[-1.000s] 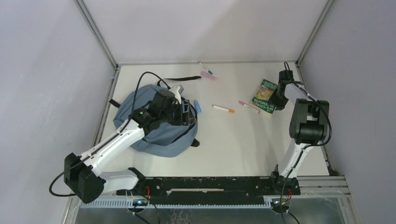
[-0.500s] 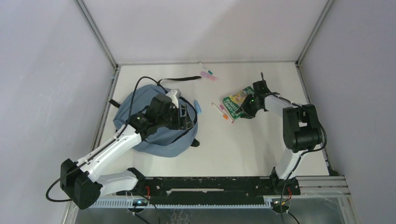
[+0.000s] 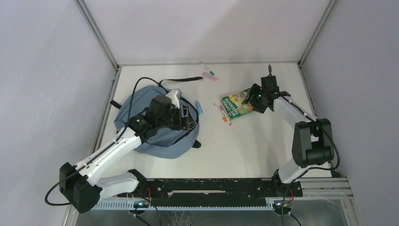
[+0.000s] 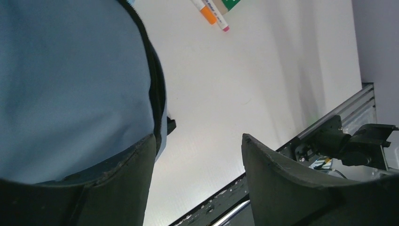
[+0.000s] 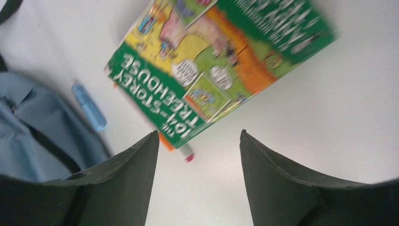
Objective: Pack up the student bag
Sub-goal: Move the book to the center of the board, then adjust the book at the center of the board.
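The slate-blue student bag [image 3: 157, 134] lies at the left of the table, with its black zipper edge also in the left wrist view [image 4: 70, 80]. My left gripper [image 3: 188, 117] hovers open over the bag's right edge [image 4: 197, 137], holding nothing. A green picture book [image 3: 236, 104] lies flat at mid-table and is blurred in the right wrist view [image 5: 221, 61]. My right gripper [image 3: 255, 99] is open and empty at the book's right edge [image 5: 197, 134]. An orange marker and a pink marker [image 3: 222, 114] lie tucked against the book's left side [image 5: 186, 153].
A small blue stick [image 3: 199, 108] lies between the bag and the markers [image 5: 89, 108]. A pink item [image 3: 210, 76] and a pen [image 3: 207, 69] lie near the back wall. A black strap [image 3: 181, 80] trails behind the bag. The black rail [image 4: 339, 141] runs along the near edge.
My right gripper has slid the book leftward from the right edge to mid-table, sweeping the two markers along, then drawn back slightly. The left arm has barely shifted.
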You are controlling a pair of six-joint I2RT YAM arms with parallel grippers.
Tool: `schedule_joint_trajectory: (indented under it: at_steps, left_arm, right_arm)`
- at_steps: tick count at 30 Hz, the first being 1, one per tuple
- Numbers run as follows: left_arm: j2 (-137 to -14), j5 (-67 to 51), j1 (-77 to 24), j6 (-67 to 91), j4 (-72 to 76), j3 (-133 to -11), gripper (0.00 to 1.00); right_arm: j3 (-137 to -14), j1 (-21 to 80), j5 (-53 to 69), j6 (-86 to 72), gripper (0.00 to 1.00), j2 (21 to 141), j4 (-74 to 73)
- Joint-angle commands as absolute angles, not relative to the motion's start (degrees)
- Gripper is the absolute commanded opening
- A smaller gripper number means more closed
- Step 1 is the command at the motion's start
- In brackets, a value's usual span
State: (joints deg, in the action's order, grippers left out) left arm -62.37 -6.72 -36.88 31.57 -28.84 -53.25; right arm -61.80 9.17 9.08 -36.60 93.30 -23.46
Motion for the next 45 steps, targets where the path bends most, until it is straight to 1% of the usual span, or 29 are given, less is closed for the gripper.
schedule_joint_trajectory:
  at_steps: [1,4,6,12,17,19,21,24,26,28,30,32,35,40,45]
  left_arm:
    - [-67.9,-11.3,-37.5,33.3,-23.6,-57.7,0.71]
    - [-72.3,-12.4,-38.2,33.9,-23.5,-61.1,0.70]
    - [-73.6,-12.4,-38.7,34.0,-23.2,-62.2,0.70]
    - [-74.0,-11.4,-38.8,33.9,-24.4,-62.5,0.70]
    - [-70.3,-9.3,-38.7,35.6,-24.6,-58.2,0.70]
    - [-68.9,-9.4,-38.7,35.7,-24.6,-56.8,0.70]
    - [-67.9,-8.7,-38.8,35.3,-25.5,-56.0,0.70]
    - [-67.0,-7.4,-38.7,34.5,-27.6,-56.1,0.70]
    - [-66.8,-7.4,-38.7,34.4,-27.7,-55.9,0.70]
    - [-66.9,-7.9,-38.8,34.5,-27.1,-55.4,0.70]
    - [-67.8,-9.1,-38.7,34.6,-26.2,-55.4,0.70]
    - [-69.5,-10.6,-38.8,34.5,-25.4,-56.1,0.70]
    - [-73.1,-13.1,-39.1,34.2,-24.2,-58.4,0.71]
    - [-81.5,-14.4,-41.7,31.9,-24.5,-66.4,0.71]
    - [-91.2,-13.9,-42.7,28.8,-26.6,-78.5,0.73]
  right_arm:
    - [-64.4,4.9,0.8,-26.4,0.73,91.1,-24.4]
    - [-71.2,5.1,-4.0,-20.7,0.75,95.3,-29.7]
    - [-76.3,7.0,-4.4,-16.5,0.75,98.8,-32.3]
    - [-93.0,16.4,-11.8,-8.6,0.80,111.2,-39.0]
    - [-108.5,17.7,-12.2,-8.8,0.80,122.8,-43.3]
    - [-113.9,17.4,-10.2,-9.2,0.81,127.2,-45.1]
    - [-118.1,16.9,-8.2,-10.0,0.81,131.2,-46.9]
    - [-121.2,15.6,-10.2,-12.2,0.81,135.5,-50.3]
    - [-117.8,13.6,-11.7,-14.4,0.80,134.5,-50.3]
    - [-108.2,11.3,-10.8,-17.1,0.78,130.9,-47.0]
    - [-98.6,8.9,-10.5,-19.8,0.71,126.1,-42.5]
    - [-90.2,6.6,-12.4,-22.8,0.71,120.6,-39.5]
    - [-80.3,3.0,-11.4,-26.4,0.71,113.4,-35.5]
    - [-72.4,0.5,-10.7,-27.5,0.72,102.6,-34.0]
    - [-67.4,-1.7,-9.3,-28.8,0.75,91.4,-33.3]
